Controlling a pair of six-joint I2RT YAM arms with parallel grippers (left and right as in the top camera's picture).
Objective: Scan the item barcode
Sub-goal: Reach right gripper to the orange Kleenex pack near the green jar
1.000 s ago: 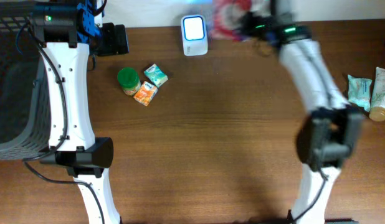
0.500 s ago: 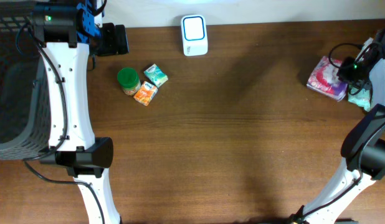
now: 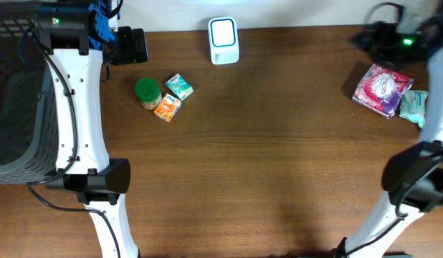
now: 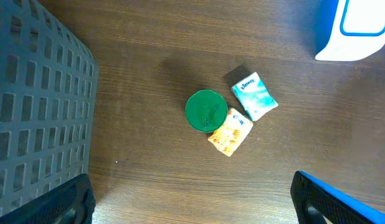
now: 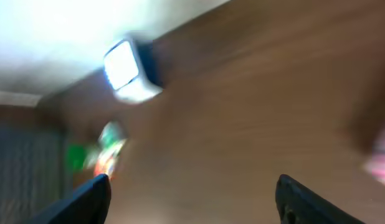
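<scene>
Teal packets [image 3: 179, 87] [image 3: 413, 105]: two. Orange packet [image 3: 167, 107]: one. Pink packet [image 3: 383, 89]: one. Green-lidded jar [image 3: 147, 91]: one. Scanner [image 3: 224, 39]: one. Grey basket [image 3: 13, 107]: one. Arms [image 3: 74, 107] [image 3: 440, 93]: two.

surface: wooden table [image 3: 264, 165] | on it: scanner [image 3: 224, 40], green jar [image 3: 147, 90], tissue pack [image 3: 179, 87], orange packet [image 3: 167, 107], pink pouch [image 3: 381, 89]

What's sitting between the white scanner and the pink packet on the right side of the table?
Nothing. In the overhead view, the stretch of table from the scanner to the pink packet is bare wood.
</scene>
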